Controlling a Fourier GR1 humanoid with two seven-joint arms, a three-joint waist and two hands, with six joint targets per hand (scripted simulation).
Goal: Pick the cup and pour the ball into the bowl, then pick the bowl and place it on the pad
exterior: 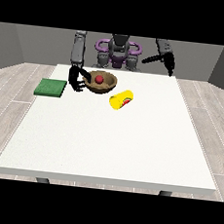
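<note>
Hand at the view's right (150, 59) raised off the bench at 1 o'clock, apart from everything; too small to read, can't tell its fingers' state. No labels or writing legible anywhere. Brown bowl (102, 82) sits on the white bench (110, 143) at 11 o'clock, red ball (99, 78) inside it. Hand at the view's left (78, 79) at the bowl's left rim, fingers curled toward it, looks like grasping the bowl; contact partly hidden. Yellow cup (120, 99) lies on its side just beside the bowl at its 4 o'clock, red mark on its outside showing. Green pad (51, 88) at 10 o'clock, near that hand, apart from the bowl
</note>
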